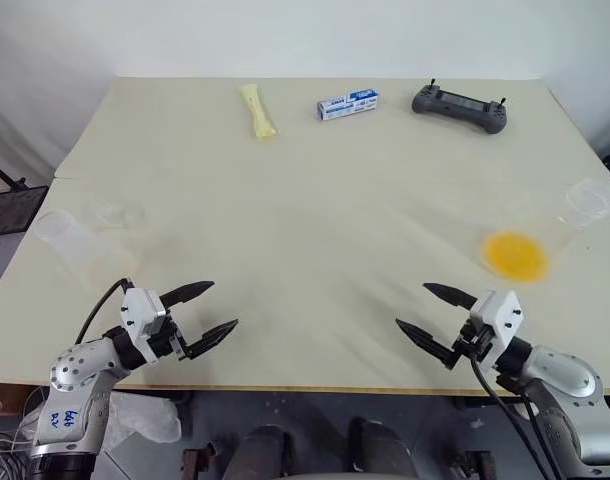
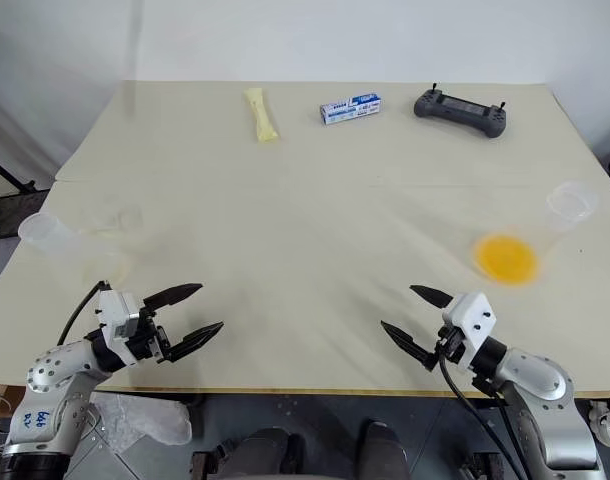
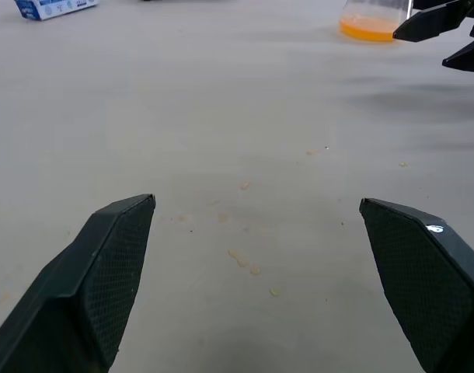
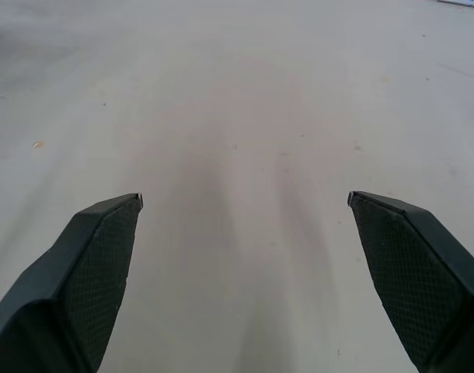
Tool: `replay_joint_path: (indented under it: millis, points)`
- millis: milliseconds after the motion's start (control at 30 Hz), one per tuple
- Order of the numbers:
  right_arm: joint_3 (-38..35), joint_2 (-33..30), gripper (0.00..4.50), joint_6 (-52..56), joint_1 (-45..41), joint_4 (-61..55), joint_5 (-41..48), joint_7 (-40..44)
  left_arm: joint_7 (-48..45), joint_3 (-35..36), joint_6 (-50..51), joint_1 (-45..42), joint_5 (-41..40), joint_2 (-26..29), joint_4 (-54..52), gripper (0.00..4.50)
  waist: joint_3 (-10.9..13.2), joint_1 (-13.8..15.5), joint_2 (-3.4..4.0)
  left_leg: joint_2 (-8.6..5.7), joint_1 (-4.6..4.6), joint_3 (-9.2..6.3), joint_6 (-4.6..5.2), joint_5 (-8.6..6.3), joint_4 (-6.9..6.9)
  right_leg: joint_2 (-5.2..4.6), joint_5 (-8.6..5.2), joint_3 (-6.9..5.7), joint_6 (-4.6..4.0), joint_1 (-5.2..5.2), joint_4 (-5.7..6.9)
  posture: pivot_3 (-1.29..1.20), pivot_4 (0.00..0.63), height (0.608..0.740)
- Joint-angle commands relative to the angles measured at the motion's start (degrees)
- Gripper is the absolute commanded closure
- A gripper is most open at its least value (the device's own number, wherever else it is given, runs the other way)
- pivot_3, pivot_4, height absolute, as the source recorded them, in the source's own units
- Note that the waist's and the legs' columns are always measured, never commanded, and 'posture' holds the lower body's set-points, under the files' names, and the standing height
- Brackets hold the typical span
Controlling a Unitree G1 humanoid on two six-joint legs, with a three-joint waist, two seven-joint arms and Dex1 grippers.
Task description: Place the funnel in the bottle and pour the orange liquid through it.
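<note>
Both grippers, left gripper (image 1: 203,310) and right gripper (image 1: 430,311), have spread, empty fingers; the orange liquid (image 1: 515,255) sits just past the right one.

- The table (image 1: 315,200) was pale cream.
- The orange liquid (image 1: 515,255) glowed bright yellow-orange inside a clear, colourless flask (image 1: 585,205).
- The bottle (image 1: 70,240) was clear and colourless.
- A packet (image 1: 257,110) was pale yellow.
- A small box (image 1: 347,104) was white with blue print.
- A controller (image 1: 459,106) was dark grey.
- Both grippers' fingers (image 3: 105,287) were black, with a fine mesh pattern on the pads.
</note>
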Motion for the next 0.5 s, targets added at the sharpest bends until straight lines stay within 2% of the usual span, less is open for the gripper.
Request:
replay_joint_path:
  millis: [33,200,333,500]
  points:
    - [-0.99,-0.83,0.05,0.23,-0.84,-2.5,0.64,-0.35,-0.2,1.19,0.14,0.06,-1.27,0.69,-1.94,0.0,0.0,0.0,0.0,0.0,0.0,0.0,0.0,0.0,0.0,0.0,0.0,0.0,0.0,0.0,0.0,0.0,0.15,0.74]
    - [0.28,-0.51,0.05,0.81,-2.0,-2.06,0.52,0.23,6.31,1.97,8.56,1.0,-1.33,0.93,-4.93,0.0,0.0,-0.01,0.0,0.0,0.01,-0.01,0.0,0.0,0.0,0.0,0.0,0.01,0.0,0.0,0.04,0.0,0.15,0.74]
    - [1.79,-0.25,0.05,0.96,-5.06,0.24,0.3,1.32,8.85,2.27,6.91,1.29,0.97,0.0,-5.84,0.0,0.0,-0.03,0.0,0.0,0.02,0.01,0.0,0.0,0.01,0.0,0.0,0.02,0.0,-0.02,0.05,0.0,0.15,0.74]
    - [3.7,-0.08,0.05,-0.08,-8.59,4.44,0.41,4.76,16.9,9.55,7.2,7.55,-1.27,-3.29,-13.18,0.0,0.06,-0.3,-0.14,0.01,0.01,-0.03,-0.01,0.0,0.02,0.0,0.0,0.13,0.0,-0.02,0.06,0.0,0.15,0.74]
